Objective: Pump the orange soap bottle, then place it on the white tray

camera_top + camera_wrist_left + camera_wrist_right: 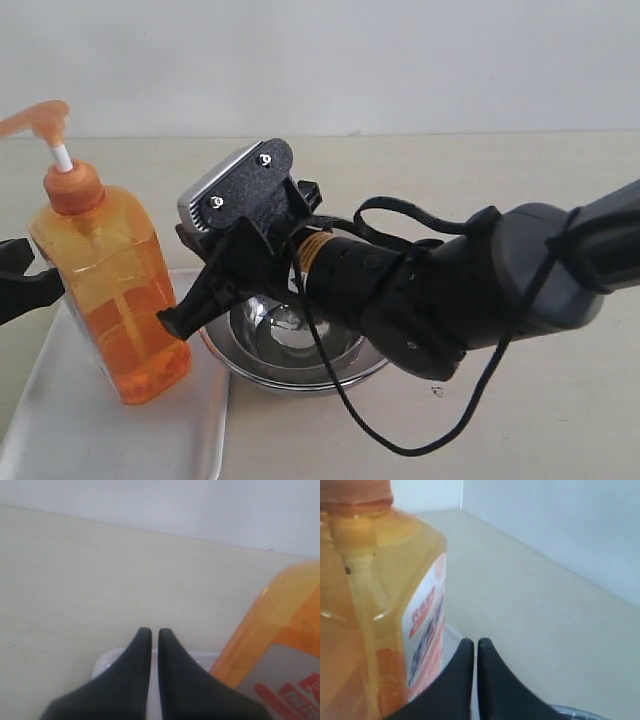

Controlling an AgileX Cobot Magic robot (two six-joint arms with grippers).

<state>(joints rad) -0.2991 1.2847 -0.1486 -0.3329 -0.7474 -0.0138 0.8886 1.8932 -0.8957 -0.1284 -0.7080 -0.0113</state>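
Exterior view shows the orange soap bottle (110, 290) leaning to the left with the white tray (60, 420) beneath it and a steel bowl (300, 360) near its base. The right gripper (170, 322) sits just beside the bottle's lower part, fingers pressed together on nothing; whether it touches the bottle is unclear. The left gripper (151, 632) waits at the bottle's opposite side, its fingers likewise closed to a thin slit, empty.

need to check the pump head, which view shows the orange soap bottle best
The exterior view: the orange soap bottle shows from pump head to base, leaning to the left over the white tray. The left wrist view catches only an orange corner and some label; the right wrist view shows shoulder, tube and label side.
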